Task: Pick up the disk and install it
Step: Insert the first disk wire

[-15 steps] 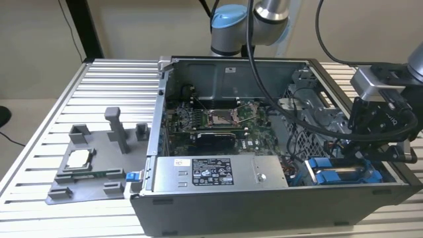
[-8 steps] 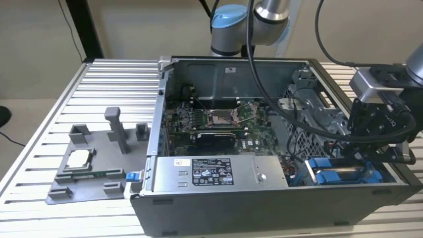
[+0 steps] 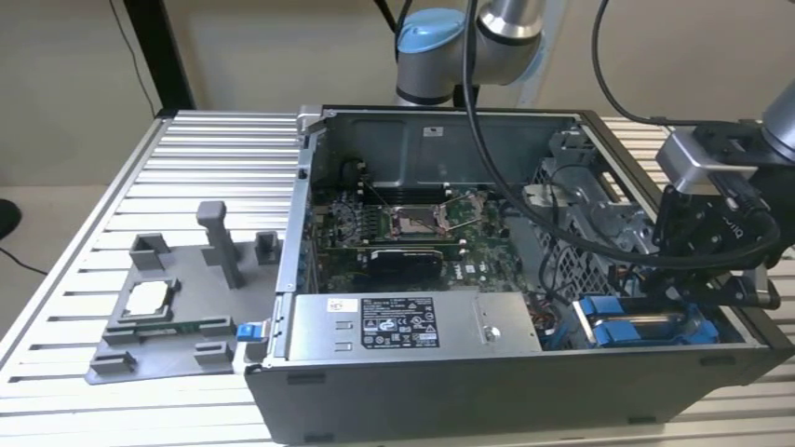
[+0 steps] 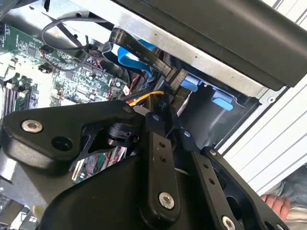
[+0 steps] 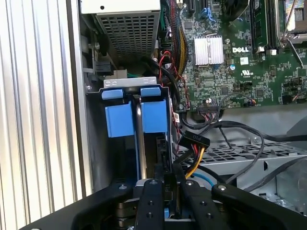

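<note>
Pincer (image 5: 171, 184) fingers nearly closed.

The table (image 3: 74, 279) is showing shiny ribbed metal. The computer case (image 3: 497, 391) is looking like dull grey metal. The disk (image 5: 139, 117) is wearing smooth blue plastic.

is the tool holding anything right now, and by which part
It cannot be told. The tool sits low over the drive bay with its fingers close together, but what lies between them is hidden.
</note>
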